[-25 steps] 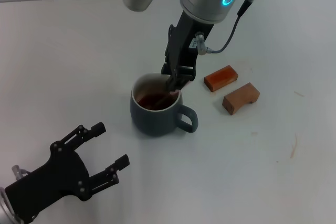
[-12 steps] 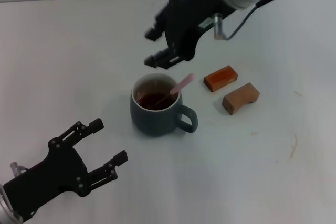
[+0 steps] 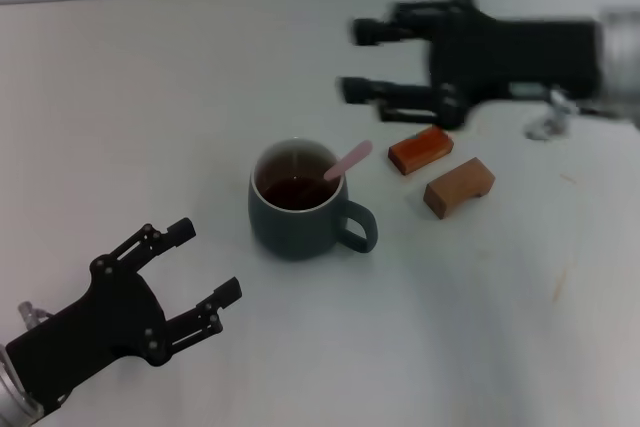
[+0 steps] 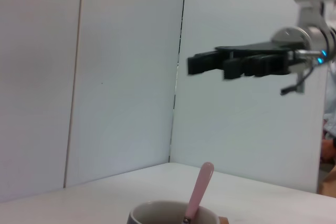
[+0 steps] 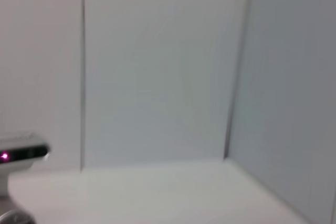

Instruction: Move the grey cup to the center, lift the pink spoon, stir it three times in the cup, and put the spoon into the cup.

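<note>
Head view, w/ the grey cup [image 3: 296, 213] as the landmark on a white table [image 3: 150, 97].

Near-left of the cup, well apart from it, sat the left gripper [image 3: 196, 265]: black, low by the table's near edge, fingers spread wide, holding nothing.

The cup itself stood upright at about mid-table, loop handle pointing right and slightly toward the robot. White inside, w/ dark reddish-brown liquid. The pink spoon [image 3: 343, 164] rested in the cup, bowl end down in the liquid, pale pink handle leaning over the rim on the far-right side. Nothing gripped it. In the left wrist view the spoon handle [image 4: 199, 193] rose at a tilt above the cup rim [image 4: 173, 212].

Right of the cup lay two brown wooden blocks: a redder one [image 3: 421, 149] farther back, a lighter one [image 3: 459, 187] nearer the robot, close to each other but apart.

Far-right of the cup, raised above the blocks, was the right gripper [image 3: 360, 61]: black, fingers pointing left, parted and empty, clear of spoon and cup. Its outline was blurred. The left wrist view showed it [image 4: 190, 64] high above the cup.
</note>
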Tool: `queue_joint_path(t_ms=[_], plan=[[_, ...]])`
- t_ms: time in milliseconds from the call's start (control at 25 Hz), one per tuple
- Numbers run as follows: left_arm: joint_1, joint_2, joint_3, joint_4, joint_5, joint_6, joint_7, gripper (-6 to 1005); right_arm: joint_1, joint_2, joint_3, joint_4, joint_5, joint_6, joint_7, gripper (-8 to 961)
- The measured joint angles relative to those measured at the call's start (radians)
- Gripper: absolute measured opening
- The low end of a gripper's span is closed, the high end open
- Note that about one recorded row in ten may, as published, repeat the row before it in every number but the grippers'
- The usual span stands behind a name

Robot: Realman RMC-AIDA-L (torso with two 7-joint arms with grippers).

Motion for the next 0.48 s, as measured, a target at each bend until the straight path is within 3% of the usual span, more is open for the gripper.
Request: queue_joint_path(t_ms=[120,160,200,360,480], plan=[[-0.001,0.0,0.0,0.0,0.0,-0.009,0.002,842,-0.016,-0.002,0.118,0.279,0.113,-0.071,-0.264,552],[-0.001,0.0,0.0,0.004,0.0,-0.014,0.001,842,-0.016,-0.004,0.206,0.453,0.141,-0.106,-0.407,555],[-0.001,0.0,0.0,0.004,0.0,-0.014,0.001,842,-0.016,-0.004,0.206,0.453,0.141,-0.106,-0.407,598],[-0.002,0.0,-0.005,0.011,0.0,-0.017,0.0,842,-0.036,-0.02,0.274,0.719,0.141,-0.103,-0.624,769],[0.0,0.0,-0.011,0.013,-0.001,-0.02,0.001,842,-0.048,-0.024,0.27,0.766,0.138,-0.08,-0.655,769]])
